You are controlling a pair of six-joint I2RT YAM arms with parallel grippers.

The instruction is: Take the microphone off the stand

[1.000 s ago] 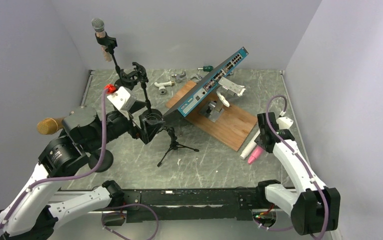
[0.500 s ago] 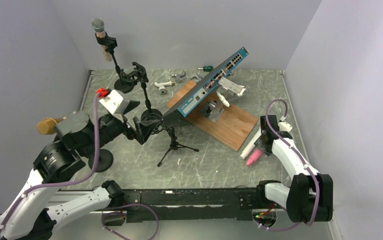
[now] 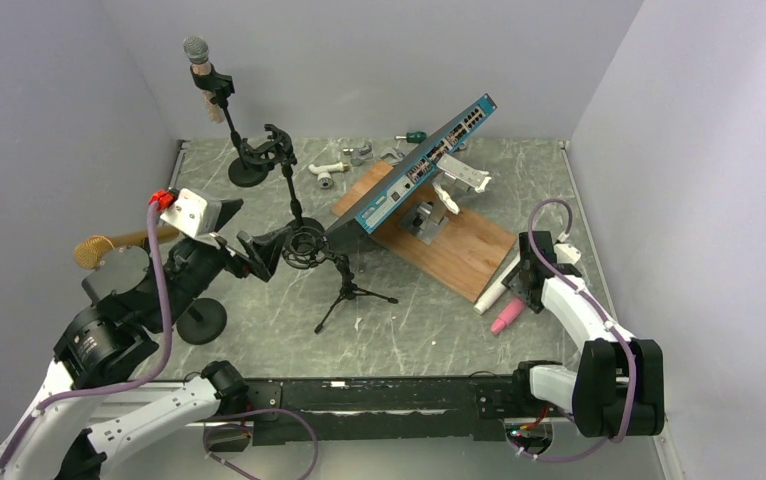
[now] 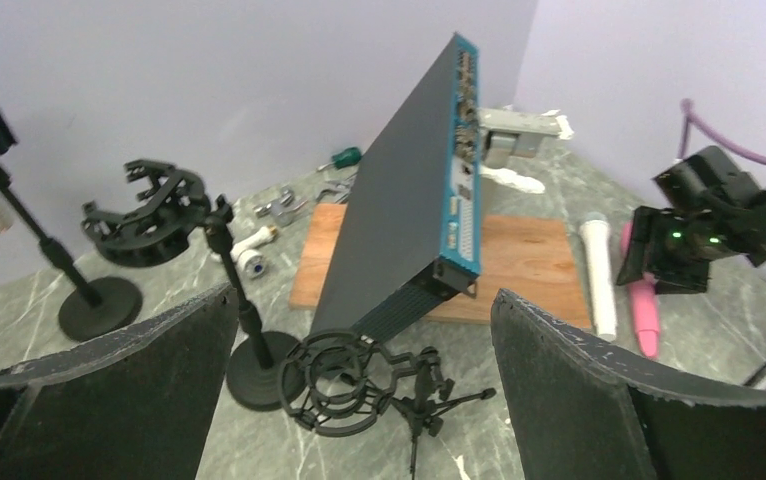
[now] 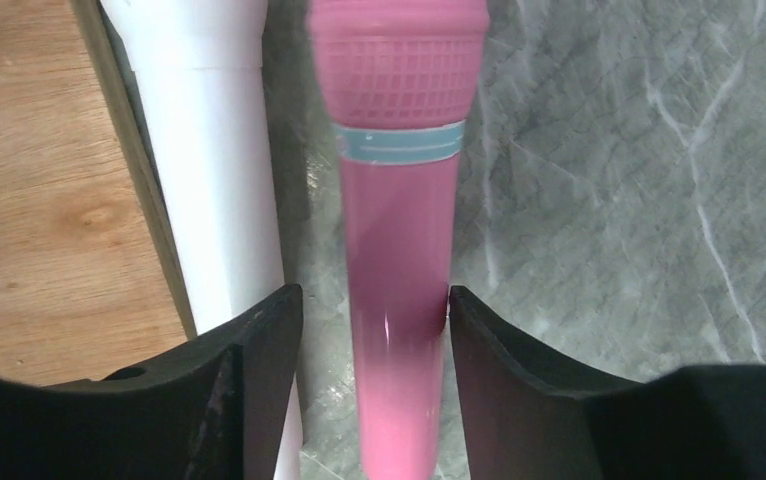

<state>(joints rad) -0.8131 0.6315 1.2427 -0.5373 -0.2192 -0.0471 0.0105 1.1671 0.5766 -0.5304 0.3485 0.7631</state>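
Note:
A pink microphone [image 5: 399, 200] lies flat on the table beside a white microphone [image 5: 214, 150]. My right gripper [image 5: 374, 295] straddles the pink handle, open, with a gap showing on the left side. From above, the pink microphone [image 3: 507, 320] lies at the right, under the right gripper [image 3: 521, 290]. A black tripod stand [image 3: 349, 290] holds an empty shock mount [image 4: 344, 385]. My left gripper [image 4: 361, 295] hangs wide open a little to the left of that mount, holding nothing.
A grey-headed microphone [image 3: 197, 50] sits on a stand at the back left. A gold microphone [image 3: 94, 250] sits by the left arm. A blue network switch [image 3: 424, 165] leans on a wooden board [image 3: 459, 250]. Another empty mount stand [image 3: 264, 150] and small tools [image 3: 344, 160] are behind.
The left arm has pulled back to the left, away from the tripod stand's mount, still wide open. The right arm has folded lower over the pink microphone, which stays on the table.

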